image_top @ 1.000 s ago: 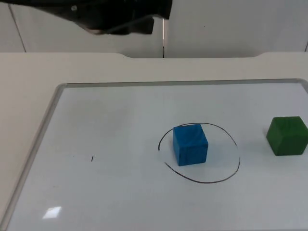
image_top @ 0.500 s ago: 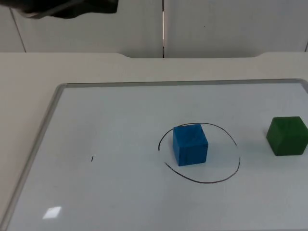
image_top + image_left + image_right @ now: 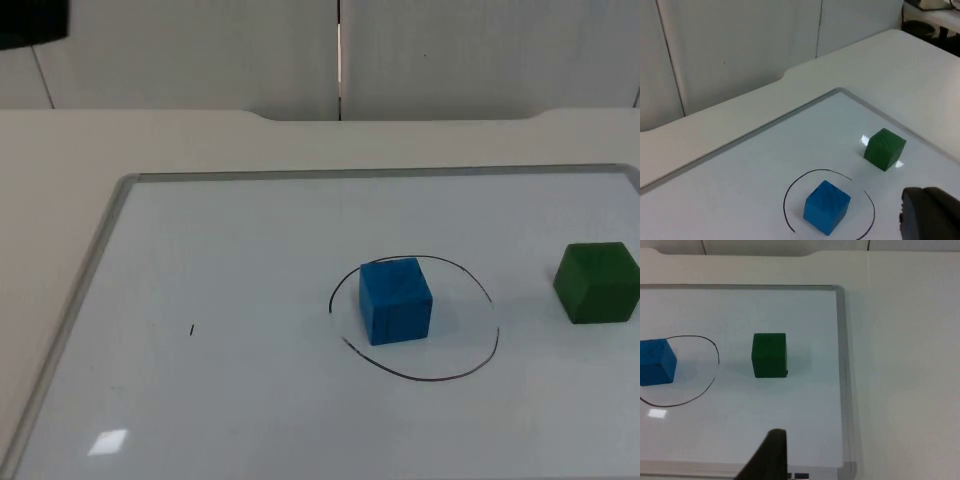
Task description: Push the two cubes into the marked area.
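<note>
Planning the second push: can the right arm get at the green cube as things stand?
Probably yes. The green cube sits alone on the whiteboard, outside the drawn circle and apart from the blue cube; nothing stands beside it.

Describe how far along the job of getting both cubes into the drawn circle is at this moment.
Done: the blue cube sits inside the drawn circle on the whiteboard. In hand: nothing; neither cube is being touched. Left: the green cube stands outside the circle, on the right arm's side, and needs pushing toward the blue one. In the right wrist view it lies ahead of that arm's fingertip, so the right arm seems best placed.
</note>
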`<state>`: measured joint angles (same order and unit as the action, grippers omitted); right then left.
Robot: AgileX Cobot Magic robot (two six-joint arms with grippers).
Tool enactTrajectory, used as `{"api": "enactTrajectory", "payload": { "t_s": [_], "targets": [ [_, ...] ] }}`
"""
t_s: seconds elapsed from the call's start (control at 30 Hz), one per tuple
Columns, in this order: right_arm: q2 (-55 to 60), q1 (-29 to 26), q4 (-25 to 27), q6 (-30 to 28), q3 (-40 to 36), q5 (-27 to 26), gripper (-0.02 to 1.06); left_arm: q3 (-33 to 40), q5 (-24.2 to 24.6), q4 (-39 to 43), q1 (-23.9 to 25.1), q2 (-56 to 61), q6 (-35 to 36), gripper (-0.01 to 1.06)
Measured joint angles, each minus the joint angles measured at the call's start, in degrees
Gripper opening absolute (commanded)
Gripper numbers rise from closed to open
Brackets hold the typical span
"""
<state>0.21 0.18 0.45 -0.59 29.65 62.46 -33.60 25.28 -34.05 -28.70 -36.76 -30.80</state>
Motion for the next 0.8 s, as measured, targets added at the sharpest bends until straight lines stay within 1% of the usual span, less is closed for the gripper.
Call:
{"api": "enactTrajectory", "payload": {
  "t_s": [0.03,0.17,0.2,0.33,0.37,0.5,0.53,0.6,0.63,0.67,0.7,0.8],
  "targets": [
    [0.0,0.0,0.0,0.0,0.0,0.0,1.05,0.0,0.0,0.0,0.0,0.0,0.0,0.00],
    [0.0,0.0,0.0,0.0,0.0,0.0,1.05,0.1,7.4,12.2,0.0,8.3,11.4,0.00],
    [0.0,0.0,0.0,0.0,0.0,0.0,1.05,0.1,7.4,12.2,0.0,8.3,11.4,0.00],
    [0.0,0.0,0.0,0.0,0.0,0.0,1.05,1.5,15.3,21.6,0.0,17.1,20.2,0.00],
    [0.0,0.0,0.0,0.0,0.0,0.0,1.05,1.5,15.3,21.6,0.0,17.1,20.2,0.00],
    [0.0,0.0,0.0,0.0,0.0,0.0,1.05,1.9,23.3,26.7,0.0,26.0,26.0,0.00],
    [0.0,0.0,0.0,0.0,0.0,0.0,1.05,1.9,23.3,26.7,0.0,26.0,26.0,0.00],
    [0.0,0.0,0.0,0.0,0.0,0.0,1.05,1.9,26.3,28.8,0.0,30.2,28.3,0.00],
    [0.0,0.0,0.0,0.0,0.0,0.0,1.05,1.9,29.0,29.9,0.0,33.3,29.8,0.00],
    [0.0,0.0,0.0,0.0,0.0,0.0,1.05,1.9,30.9,30.3,0.0,34.8,30.5,0.00],
    [0.0,0.0,0.0,0.0,0.0,0.0,1.05,1.9,30.9,30.3,0.0,34.8,30.5,0.00],
    [0.0,0.0,0.0,0.0,0.0,0.0,1.05,1.9,36.0,30.8,0.0,36.5,31.1,0.00]
  ]
}}
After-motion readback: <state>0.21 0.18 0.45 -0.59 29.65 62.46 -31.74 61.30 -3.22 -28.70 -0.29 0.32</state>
